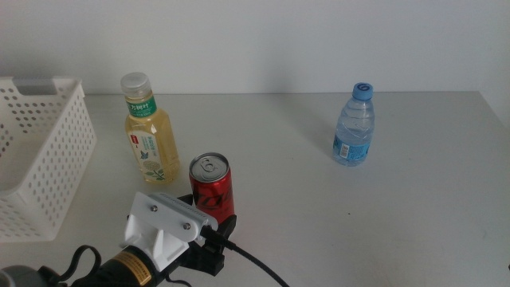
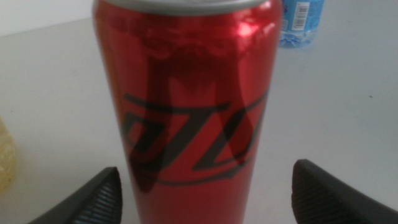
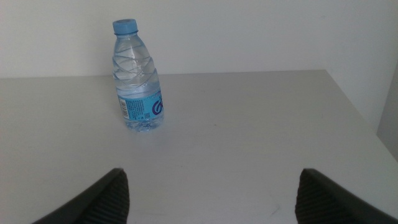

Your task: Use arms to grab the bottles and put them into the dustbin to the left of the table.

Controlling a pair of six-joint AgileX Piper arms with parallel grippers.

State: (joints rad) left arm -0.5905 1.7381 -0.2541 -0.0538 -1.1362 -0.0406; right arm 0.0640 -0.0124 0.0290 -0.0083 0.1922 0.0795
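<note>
Between the left hand's [image 2: 205,186] spread jaws: red can [image 2: 186,93], black lettering unreadable.

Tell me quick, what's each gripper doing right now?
Left gripper: open, jaws either side of the red can, not gripping.
Right gripper: open, empty.

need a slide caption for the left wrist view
Left gripper open around the upright red can, fingers apart on either side, water bottle behind.

Both tools [image 2: 205,186] [image 3: 208,193] spread wide
</note>
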